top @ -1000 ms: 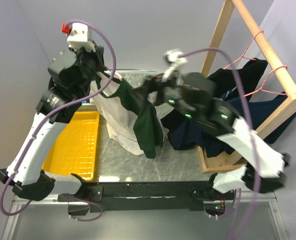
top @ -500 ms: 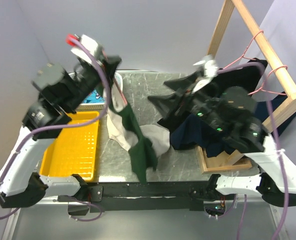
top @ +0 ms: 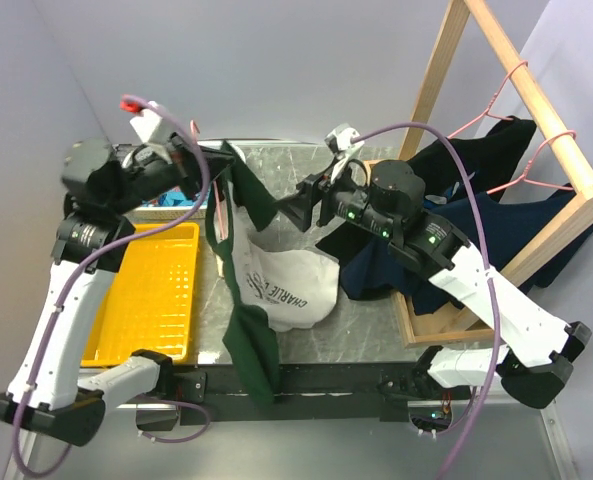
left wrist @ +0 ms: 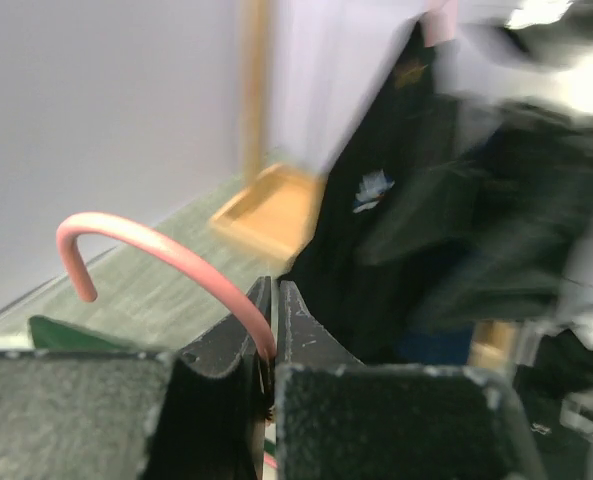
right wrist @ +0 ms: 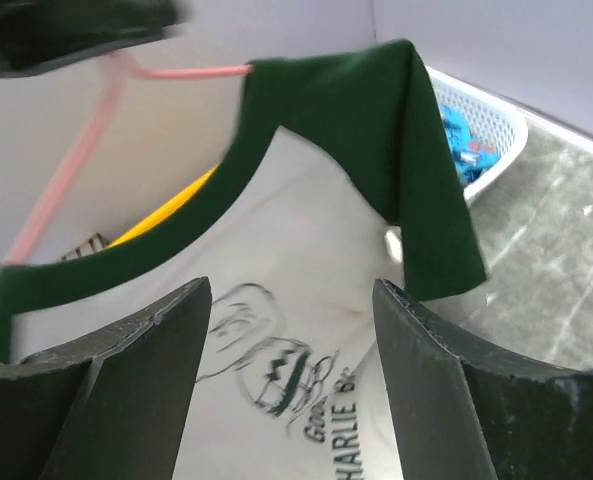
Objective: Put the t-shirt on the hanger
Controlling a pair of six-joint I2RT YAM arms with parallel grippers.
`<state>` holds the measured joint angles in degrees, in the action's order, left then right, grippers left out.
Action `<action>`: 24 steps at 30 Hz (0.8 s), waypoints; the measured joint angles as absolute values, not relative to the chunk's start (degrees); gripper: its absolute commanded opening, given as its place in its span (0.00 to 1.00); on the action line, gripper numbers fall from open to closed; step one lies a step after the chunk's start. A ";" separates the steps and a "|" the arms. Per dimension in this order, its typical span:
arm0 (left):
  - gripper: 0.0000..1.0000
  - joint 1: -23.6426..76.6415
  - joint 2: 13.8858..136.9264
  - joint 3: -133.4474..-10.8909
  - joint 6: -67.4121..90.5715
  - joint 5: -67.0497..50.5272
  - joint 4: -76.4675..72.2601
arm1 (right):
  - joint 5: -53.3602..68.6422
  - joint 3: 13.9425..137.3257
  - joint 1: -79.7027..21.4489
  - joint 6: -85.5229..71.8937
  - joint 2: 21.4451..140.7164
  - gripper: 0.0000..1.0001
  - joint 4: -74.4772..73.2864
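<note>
— Spotted the t-shirt [top: 286,285] where?
— Just right of the yellow tray [top: 146,290], hung off the hanger [left wrist: 156,250]. Long axis ran from collar, by the tray's far end, down to a green sleeve spilled past its near end; print faced up.
— And the grippers?
— Caught the left gripper [left wrist: 274,300] clenched on the hanger wire below the hook, above the tray's far end. Found the right gripper [top: 308,208] spread wide, empty, right of the tray beyond the shirt.

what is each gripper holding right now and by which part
Left gripper is shut on the hanger, at the wire neck just below its hook. Right gripper is open, holding nothing.
</note>
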<state>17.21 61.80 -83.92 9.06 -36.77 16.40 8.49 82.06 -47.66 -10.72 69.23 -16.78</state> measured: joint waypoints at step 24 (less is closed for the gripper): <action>0.01 10.61 63.96 -78.46 50.28 -78.35 -31.97 | 35.81 83.11 -40.36 -1.02 73.73 0.79 -4.25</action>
<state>10.61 63.96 -78.46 50.28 -78.35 -31.97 35.81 83.11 -40.36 -1.02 73.73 -4.25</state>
